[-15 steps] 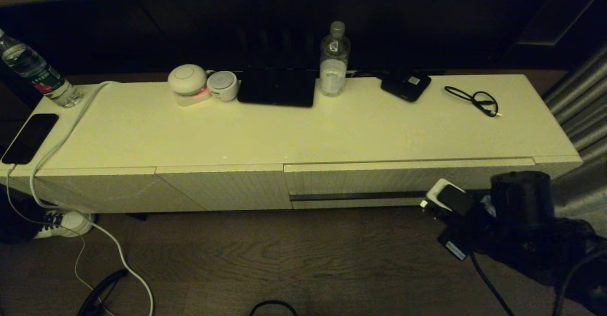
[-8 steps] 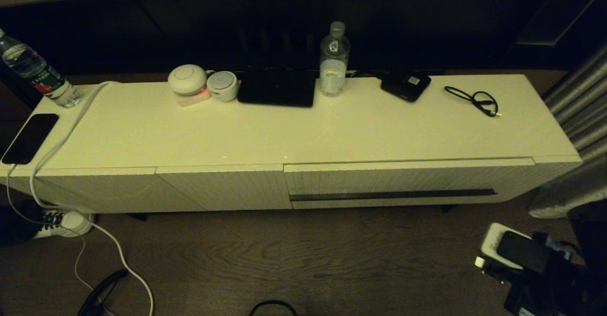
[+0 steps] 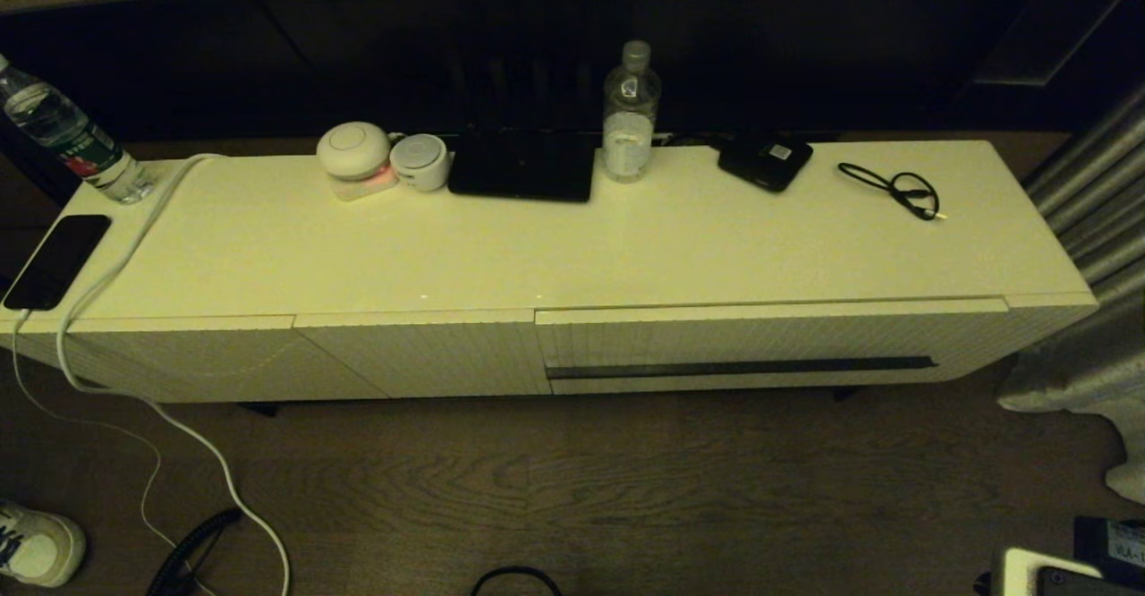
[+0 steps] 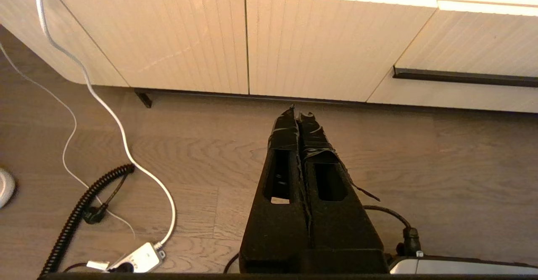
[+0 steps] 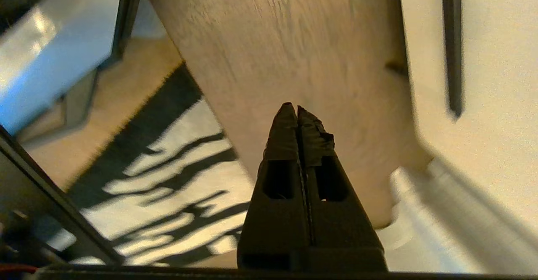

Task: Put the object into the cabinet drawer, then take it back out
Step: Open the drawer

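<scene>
Head view: water bottle (image 3: pixel 631 113) behind closed cabinet drawer (image 3: pixel 760 345).

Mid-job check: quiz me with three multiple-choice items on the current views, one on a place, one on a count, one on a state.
1. Where does the black cable lie?
A. cabinet top, right part
B. floor
C. inside the drawer

2. How many water bottles stand on the cabinet top?
A. one
B. two
C. four

3. The cabinet drawer is:
A. pulled fully out
B. shut
C. removed

Answers: 1 A, it lies near the small black device. 2 B, one at the left end, one at the back. 3 B, its front sits level with the neighbouring panels.
</scene>
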Tool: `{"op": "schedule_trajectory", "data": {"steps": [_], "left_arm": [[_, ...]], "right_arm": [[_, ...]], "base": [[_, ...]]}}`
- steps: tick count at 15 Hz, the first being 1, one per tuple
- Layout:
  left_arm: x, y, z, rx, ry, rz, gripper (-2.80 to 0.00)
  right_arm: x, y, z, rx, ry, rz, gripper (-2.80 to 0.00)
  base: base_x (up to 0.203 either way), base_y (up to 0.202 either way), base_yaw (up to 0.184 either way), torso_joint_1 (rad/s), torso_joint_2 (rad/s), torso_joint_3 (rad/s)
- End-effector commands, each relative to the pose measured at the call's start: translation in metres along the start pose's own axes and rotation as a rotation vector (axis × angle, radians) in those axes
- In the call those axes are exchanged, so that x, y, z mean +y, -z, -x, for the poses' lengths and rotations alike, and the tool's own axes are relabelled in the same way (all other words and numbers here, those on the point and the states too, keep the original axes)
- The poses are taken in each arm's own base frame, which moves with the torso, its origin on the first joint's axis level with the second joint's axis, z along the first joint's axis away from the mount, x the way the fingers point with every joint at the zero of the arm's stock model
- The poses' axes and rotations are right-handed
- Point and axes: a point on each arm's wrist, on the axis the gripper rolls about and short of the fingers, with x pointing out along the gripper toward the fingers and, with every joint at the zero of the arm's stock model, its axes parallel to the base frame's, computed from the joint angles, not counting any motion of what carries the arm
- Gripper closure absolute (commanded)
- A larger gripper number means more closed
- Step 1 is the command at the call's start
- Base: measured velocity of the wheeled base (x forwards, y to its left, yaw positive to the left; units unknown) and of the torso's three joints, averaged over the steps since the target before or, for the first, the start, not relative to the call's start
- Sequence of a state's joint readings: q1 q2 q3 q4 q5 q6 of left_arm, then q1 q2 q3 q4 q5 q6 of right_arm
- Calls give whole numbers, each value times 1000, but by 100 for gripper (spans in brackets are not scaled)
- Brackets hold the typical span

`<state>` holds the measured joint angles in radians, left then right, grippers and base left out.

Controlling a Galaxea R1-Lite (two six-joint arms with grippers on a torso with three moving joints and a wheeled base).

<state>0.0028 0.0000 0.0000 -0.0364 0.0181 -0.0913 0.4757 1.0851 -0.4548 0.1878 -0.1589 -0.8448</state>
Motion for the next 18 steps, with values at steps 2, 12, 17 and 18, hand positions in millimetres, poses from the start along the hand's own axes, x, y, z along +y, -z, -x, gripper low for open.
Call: {"op": "schedule_trajectory", "data": {"steps": [2, 12, 17, 18], "left_arm": [[0, 0, 0, -2, 0, 1, 0], [0, 0, 0, -2, 0, 1, 0], [0, 0, 0, -2, 0, 1, 0], [0, 0, 0, -2, 0, 1, 0]], "right_arm": [[0, -4, -16, 3, -77, 175, 0], [-25, -37, -91, 17, -150, 415, 0], [-31, -44, -123, 0, -89, 408, 0], [-28, -42, -125, 3, -90, 408, 0]], "base": [[0, 0, 0, 0, 0, 0], [0, 0, 0, 0, 0, 0], [0, 0, 0, 0, 0, 0], [0, 0, 0, 0, 0, 0]]}}
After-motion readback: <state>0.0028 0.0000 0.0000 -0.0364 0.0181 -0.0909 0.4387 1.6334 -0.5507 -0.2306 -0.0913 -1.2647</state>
